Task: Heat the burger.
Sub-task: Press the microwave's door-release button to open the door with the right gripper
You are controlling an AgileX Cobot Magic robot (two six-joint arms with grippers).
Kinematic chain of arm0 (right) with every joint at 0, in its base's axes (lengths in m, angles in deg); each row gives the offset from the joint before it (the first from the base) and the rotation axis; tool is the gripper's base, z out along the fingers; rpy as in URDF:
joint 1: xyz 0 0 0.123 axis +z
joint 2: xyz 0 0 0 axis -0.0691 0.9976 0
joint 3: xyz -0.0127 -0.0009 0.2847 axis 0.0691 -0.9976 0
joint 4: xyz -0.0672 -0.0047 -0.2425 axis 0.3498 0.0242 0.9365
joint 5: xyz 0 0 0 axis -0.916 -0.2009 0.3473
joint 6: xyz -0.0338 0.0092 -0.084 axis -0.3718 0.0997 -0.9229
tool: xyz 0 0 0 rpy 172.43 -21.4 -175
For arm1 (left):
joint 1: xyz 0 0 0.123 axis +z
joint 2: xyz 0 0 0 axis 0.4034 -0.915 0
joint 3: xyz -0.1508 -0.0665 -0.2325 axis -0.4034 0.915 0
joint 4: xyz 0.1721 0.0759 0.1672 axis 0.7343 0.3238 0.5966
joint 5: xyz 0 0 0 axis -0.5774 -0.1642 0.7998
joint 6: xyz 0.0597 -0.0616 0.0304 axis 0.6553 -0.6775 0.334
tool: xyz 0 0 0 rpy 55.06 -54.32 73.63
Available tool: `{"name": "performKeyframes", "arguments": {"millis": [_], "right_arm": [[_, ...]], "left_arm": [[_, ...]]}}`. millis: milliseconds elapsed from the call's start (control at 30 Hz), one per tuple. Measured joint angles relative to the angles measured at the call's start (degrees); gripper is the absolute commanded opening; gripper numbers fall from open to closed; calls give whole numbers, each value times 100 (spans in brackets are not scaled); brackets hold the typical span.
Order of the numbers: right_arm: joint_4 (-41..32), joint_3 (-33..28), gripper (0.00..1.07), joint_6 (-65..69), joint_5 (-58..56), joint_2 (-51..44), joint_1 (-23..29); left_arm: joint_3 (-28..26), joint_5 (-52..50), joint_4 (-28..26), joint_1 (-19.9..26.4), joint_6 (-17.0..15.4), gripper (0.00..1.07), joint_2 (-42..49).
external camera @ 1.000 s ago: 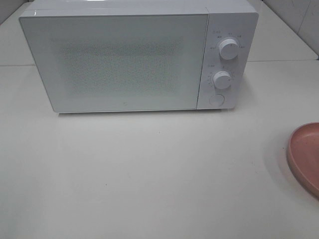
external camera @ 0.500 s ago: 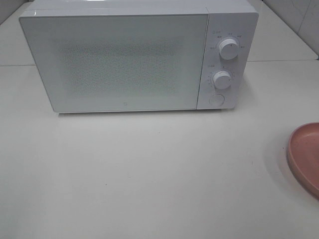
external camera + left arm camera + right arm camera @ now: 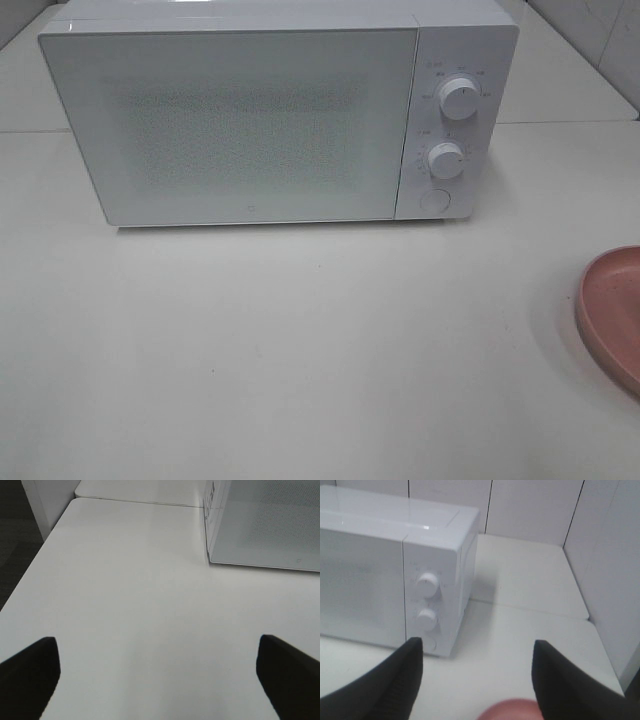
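Obs. 1: you cannot place the burger from these views. The microwave [image 3: 260, 110] stands at 12 o'clock on the table [image 3: 300, 350]. Its door [image 3: 240, 125] is closed and the frosted, speckled panel hides the inside.

Obs. 2: the microwave's long axis runs 9 to 3 and its door faces you at 6. The control strip is at the 3 o'clock end, with the upper knob [image 3: 459, 99] over the lower knob [image 3: 446, 160] and a round button [image 3: 434, 201] under both. The body is a white, glossy box with squared corners.

Obs. 3: a pink plate [image 3: 612, 315] sits at 4 o'clock, well apart from the microwave and cut off by the frame. It is round, matte and has a raised rim.

Obs. 4: the table is pale and smooth, with a seam running 9 to 3 behind the microwave's front. You have open surface from 6 through 9. On the left arm's side the table edge drops to dark floor [image 3: 15, 545], and tiled wall [image 3: 610, 555] closes the right side.

Obs. 5: the left gripper [image 3: 156, 640] is released, its fingers spread wide over bare table. The right gripper [image 3: 477, 642] has its fingers apart and grasps nothing. The plate's rim shows low between them, and you cannot tell whether they touch it.
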State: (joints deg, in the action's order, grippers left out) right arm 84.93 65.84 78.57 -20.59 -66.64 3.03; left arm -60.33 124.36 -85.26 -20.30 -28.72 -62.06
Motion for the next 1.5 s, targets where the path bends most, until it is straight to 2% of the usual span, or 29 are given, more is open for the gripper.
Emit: {"name": "performKeyframes", "arguments": {"millis": [67, 100, 133, 167, 200, 233, 267, 300, 467, 533, 833, 1167, 1367, 1500], "right_arm": [[34, -23, 46, -29, 1054, 602, 0], [34, -23, 46, -29, 1054, 602, 0], [34, -120, 31, -40, 1765, 1049, 0], [34, -241, 22, -46, 2252, 1461, 0], [34, -241, 22, -46, 2252, 1461, 0], [34, -304, 8, -46, 2481, 1684, 0], [34, -304, 8, -46, 2481, 1684, 0], [34, -413, 0, -29, 2934, 2103, 0], [34, -539, 0, -29, 3564, 2756, 0], [34, -653, 0, -29, 3925, 3283, 0], [34, -922, 0, -17, 5243, 4005, 0], [34, -928, 2, 52, 5821, 4418, 0], [34, -928, 0, 584, 5856, 4922, 0], [34, -1255, 0, 888, 6469, 5535, 29]], "left_arm": [[0, 0, 0, 0, 0, 100, 0], [0, 0, 0, 0, 0, 100, 0], [0, 0, 0, 0, 0, 100, 0], [0, 0, 0, 0, 0, 100, 0], [0, 0, 0, 0, 0, 100, 0], [0, 0, 0, 0, 0, 100, 0], [0, 0, 0, 0, 0, 100, 0], [0, 0, 0, 0, 0, 100, 0], [0, 0, 0, 0, 0, 100, 0], [0, 0, 0, 0, 0, 100, 0], [0, 0, 0, 0, 0, 100, 0], [0, 0, 0, 0, 0, 100, 0], [0, 0, 0, 0, 0, 100, 0], [0, 0, 0, 0, 0, 100, 0]]}}
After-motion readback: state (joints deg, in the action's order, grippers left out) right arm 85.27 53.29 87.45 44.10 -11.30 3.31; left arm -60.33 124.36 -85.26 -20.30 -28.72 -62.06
